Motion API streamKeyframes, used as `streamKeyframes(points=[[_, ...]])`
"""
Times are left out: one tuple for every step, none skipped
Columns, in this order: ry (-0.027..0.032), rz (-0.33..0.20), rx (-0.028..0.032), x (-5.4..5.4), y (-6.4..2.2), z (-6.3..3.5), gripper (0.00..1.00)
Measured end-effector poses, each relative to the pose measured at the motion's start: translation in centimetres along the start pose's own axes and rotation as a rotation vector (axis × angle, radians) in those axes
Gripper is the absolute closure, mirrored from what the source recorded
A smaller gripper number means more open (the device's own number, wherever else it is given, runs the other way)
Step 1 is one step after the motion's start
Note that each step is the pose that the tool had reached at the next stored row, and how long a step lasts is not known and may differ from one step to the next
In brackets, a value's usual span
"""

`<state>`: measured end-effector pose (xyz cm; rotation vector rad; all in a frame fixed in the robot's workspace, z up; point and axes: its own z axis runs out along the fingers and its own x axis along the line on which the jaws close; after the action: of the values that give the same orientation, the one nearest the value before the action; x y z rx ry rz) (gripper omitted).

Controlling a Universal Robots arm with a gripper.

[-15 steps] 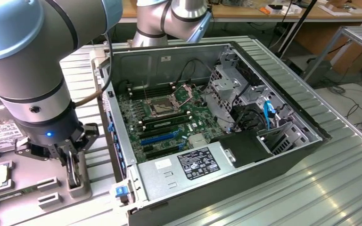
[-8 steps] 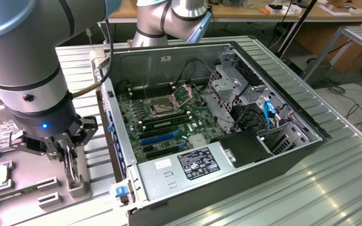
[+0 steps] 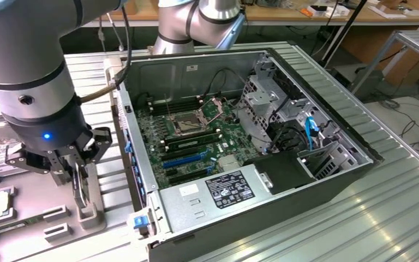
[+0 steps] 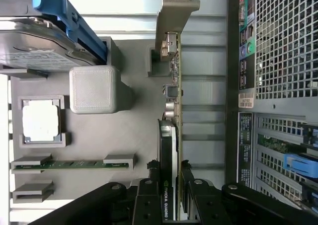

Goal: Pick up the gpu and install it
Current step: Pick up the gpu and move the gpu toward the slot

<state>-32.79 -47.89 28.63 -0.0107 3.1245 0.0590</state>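
Looking at the wrist view, you have the gripper [image 4: 171,178] clamped on the gpu [image 4: 171,135]. Its 2 black fingers [image 4: 151,187] press on opposite faces, 1 on the black cooler side and 1 on the green board side. The gpu hangs on edge just above the gray tray [image 4: 129,135], with its silver end bracket [image 4: 176,11] at the far end from the gripper and a gray holder post [image 4: 156,66] below it near that end.

On the same tray you can see a hard drive [image 4: 35,46] with blue rails, a processor [image 4: 41,121] in a square pocket and 1 memory stick [image 4: 74,164] in its slot, all apart from the gpu.

In the exterior view the gripper [image 3: 81,188] is low over the tray, just beside the open computer case [image 3: 282,213] on the exterior view's left. The case's motherboard [image 3: 195,136] lies exposed.
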Motion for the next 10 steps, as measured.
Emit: streamKeyframes(points=[[-0.0001,0.0,0.0,0.0,0.01,-0.29,0.73],[0.0,0.0,0.0,0.0,0.02,-0.54,0.73],[-0.0001,0.0,-0.0001,0.0,0.03,-0.8,0.73],[0.0,0.0,0.0,0.0,0.04,-1.07,0.73],[0.0,0.0,0.0,0.0,0.05,-1.3,0.73],[-0.0001,0.0,-0.0002,0.0,0.07,-1.73,0.73],[-0.0001,0.0,-0.0003,0.0,0.08,-2.09,0.73],[0.0,0.0,-0.0006,0.0,0.08,-2.21,0.73],[-0.0003,0.0,-0.0007,0.0,0.08,-2.21,0.73],[-0.0002,0.0,-0.0006,0.0,0.08,-2.21,0.73]])
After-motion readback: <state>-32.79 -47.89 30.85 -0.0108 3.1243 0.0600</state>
